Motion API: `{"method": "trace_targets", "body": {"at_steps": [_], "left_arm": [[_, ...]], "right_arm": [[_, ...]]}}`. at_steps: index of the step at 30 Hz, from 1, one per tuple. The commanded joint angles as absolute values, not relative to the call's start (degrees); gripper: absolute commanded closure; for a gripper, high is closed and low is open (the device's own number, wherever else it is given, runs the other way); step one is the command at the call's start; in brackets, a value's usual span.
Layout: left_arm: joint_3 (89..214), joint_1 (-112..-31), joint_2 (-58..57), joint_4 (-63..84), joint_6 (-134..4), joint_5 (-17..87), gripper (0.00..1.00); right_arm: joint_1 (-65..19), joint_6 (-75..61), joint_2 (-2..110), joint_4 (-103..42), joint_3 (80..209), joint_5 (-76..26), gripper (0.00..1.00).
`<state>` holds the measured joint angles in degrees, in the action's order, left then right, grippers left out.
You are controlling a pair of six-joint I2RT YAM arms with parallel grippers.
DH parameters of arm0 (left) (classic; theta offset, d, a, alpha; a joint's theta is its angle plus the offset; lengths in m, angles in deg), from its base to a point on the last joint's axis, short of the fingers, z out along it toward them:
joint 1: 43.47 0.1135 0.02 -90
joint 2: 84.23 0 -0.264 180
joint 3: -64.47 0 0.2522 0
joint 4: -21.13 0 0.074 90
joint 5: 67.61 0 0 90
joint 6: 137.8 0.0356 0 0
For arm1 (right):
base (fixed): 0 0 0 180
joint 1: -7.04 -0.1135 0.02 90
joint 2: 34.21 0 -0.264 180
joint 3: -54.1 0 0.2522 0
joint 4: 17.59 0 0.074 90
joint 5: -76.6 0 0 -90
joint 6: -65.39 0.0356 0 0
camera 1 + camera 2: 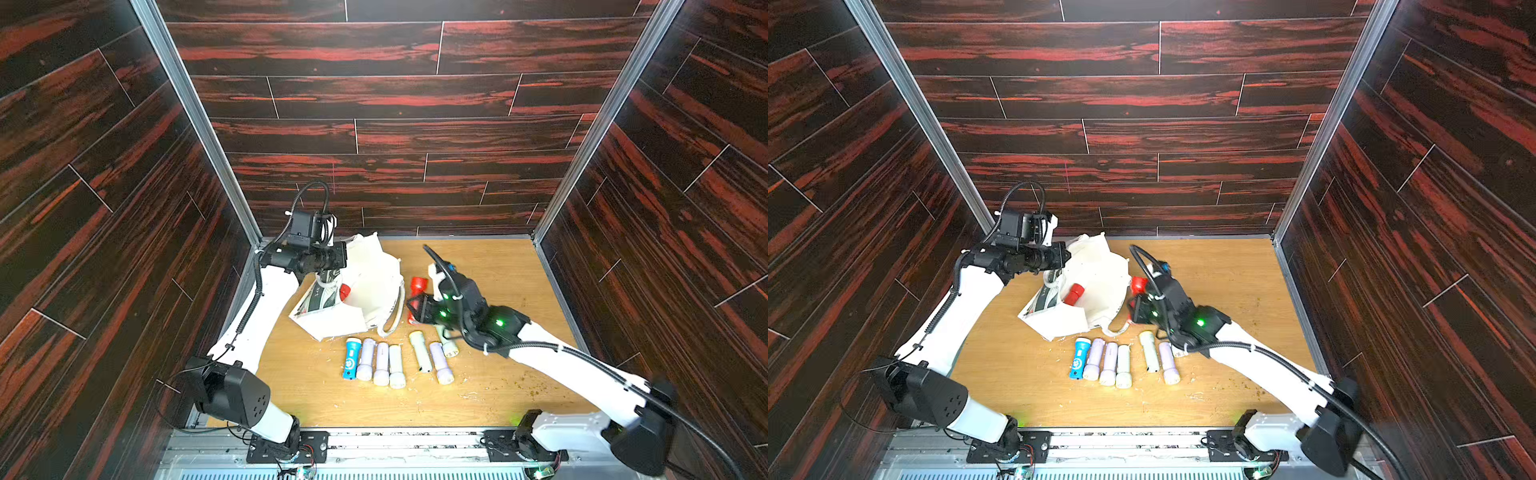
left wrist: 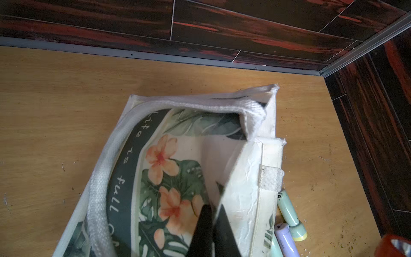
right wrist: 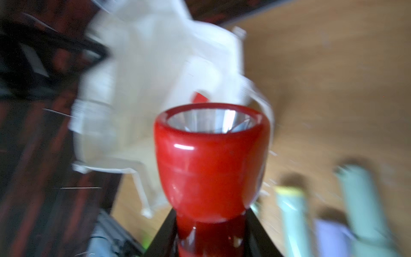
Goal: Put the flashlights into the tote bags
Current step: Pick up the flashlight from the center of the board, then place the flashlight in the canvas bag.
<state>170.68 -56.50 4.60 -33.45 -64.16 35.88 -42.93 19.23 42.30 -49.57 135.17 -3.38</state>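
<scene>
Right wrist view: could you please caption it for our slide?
Right gripper grips a red flashlight, head facing the tote bag.

- Left gripper (image 2: 214, 209): two black fingers, closed, pinching the rim of one cream bag panel.
- Bag (image 2: 242, 200): cream cloth, mouth pulled open ahead of the fingers; the far corner stands folded up.
- Print (image 2: 164, 178): peach flowers and green leaves beside the fingers, edged by a dark curved band with white lettering, "life is full" legible.
- Handle (image 2: 100, 189): white woven strap, lying along the band's outer side.
- Green flashlight (image 2: 289, 211): on the table, just outside the held panel.
- Lilac flashlight (image 2: 285, 240): next to the green one, nearer the gripper.
- Red flashlight (image 2: 393, 244): only part shows, well out past those two.
- Table (image 2: 55, 100): wood, scuffed.
- Wall (image 2: 222, 26): dark red-streaked panels beyond the bag, above a grey rail (image 2: 155, 56).
</scene>
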Motion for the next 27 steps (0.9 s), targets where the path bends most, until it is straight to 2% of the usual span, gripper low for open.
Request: {"method": "trace_targets", "body": {"at_steps": [1,14,27], "left_arm": [[170.3,-56.6,2.9,-33.1,-64.2,37.2,1.0],[169.6,-56.7,1.9,-32.7,-65.4,37.9,1.0],[169.2,-56.9,0.8,-33.1,-66.9,37.8,1.0]], "right_arm": [[-43.3,18.4,48.9,-45.5,141.4,-6.4,1.0],[-43.1,20.0,68.9,-51.5,157.3,-10.1,1.0],[-43.0,23.1,83.6,-51.5,168.5,-15.7,1.0]]}}
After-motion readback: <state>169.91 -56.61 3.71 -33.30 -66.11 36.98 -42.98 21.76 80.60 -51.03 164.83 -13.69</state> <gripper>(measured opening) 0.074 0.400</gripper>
